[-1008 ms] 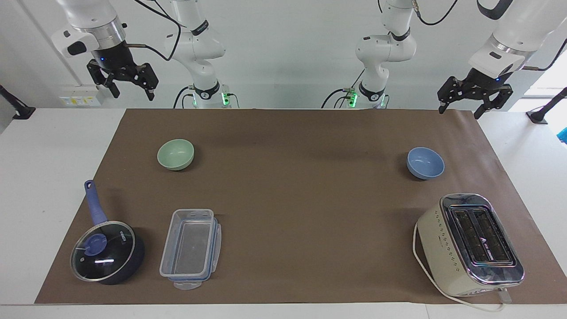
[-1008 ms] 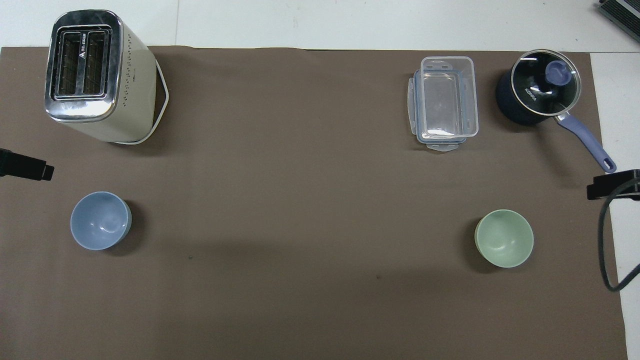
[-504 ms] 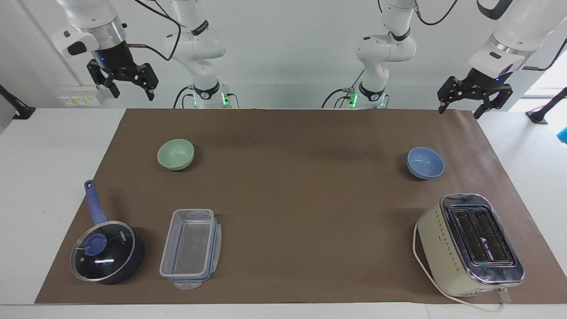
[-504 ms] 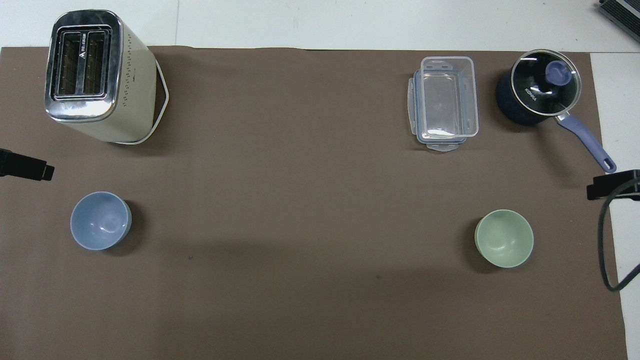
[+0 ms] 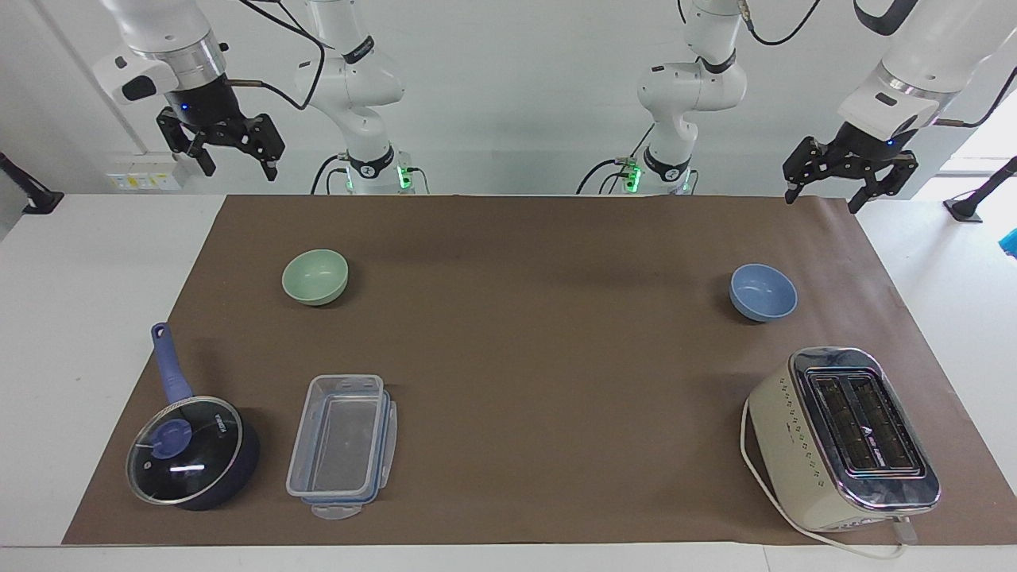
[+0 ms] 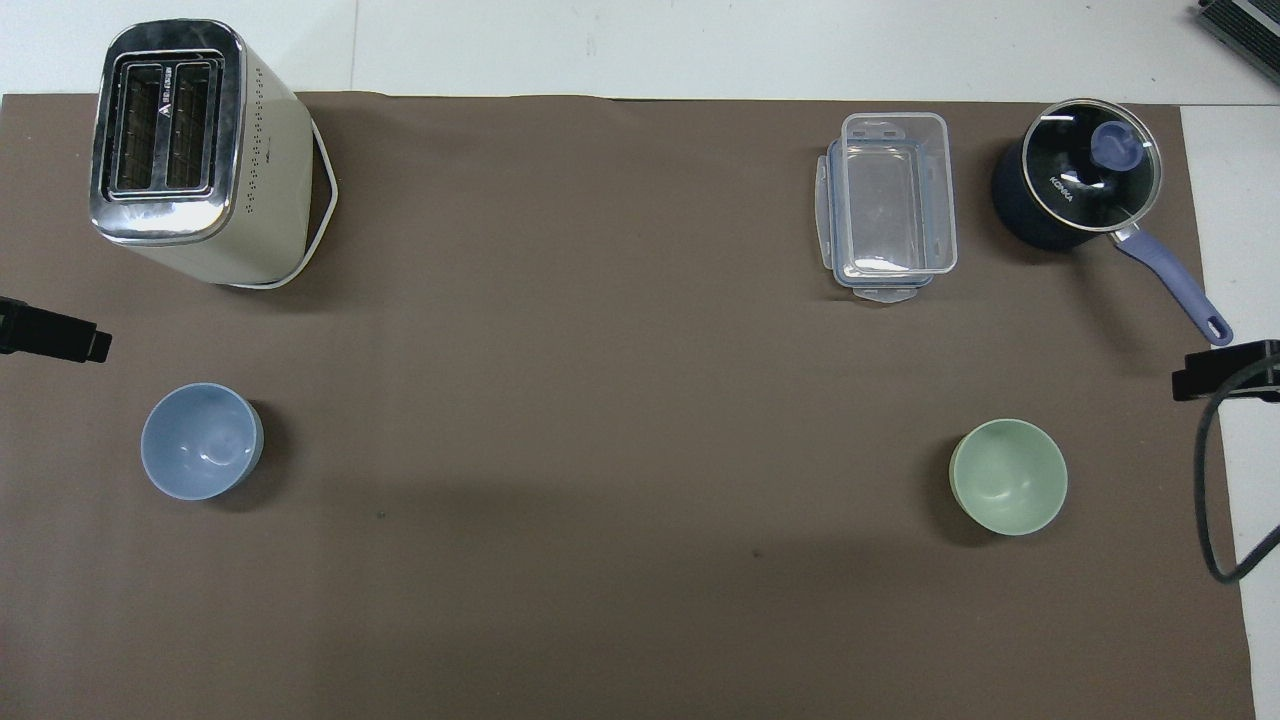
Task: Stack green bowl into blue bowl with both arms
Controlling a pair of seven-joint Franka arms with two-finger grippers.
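Two bowls sit well apart on the mat: green bowl (image 5: 315,276) toward the right arm's end, blue bowl (image 5: 763,292) toward the left arm's. Left gripper (image 5: 822,196) and right gripper (image 5: 238,169) hang high, fingers spread, empty.

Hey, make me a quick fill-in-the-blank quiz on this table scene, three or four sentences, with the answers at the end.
1. The green bowl lies toward the ____ arm's end of the table.
2. The appliance farther from the robots than the blue bowl is a ____.
3. The clear container sits beside the lidded ____.
4. Both the left gripper and the right gripper hold ____.

Answers: right; toaster; saucepan; nothing
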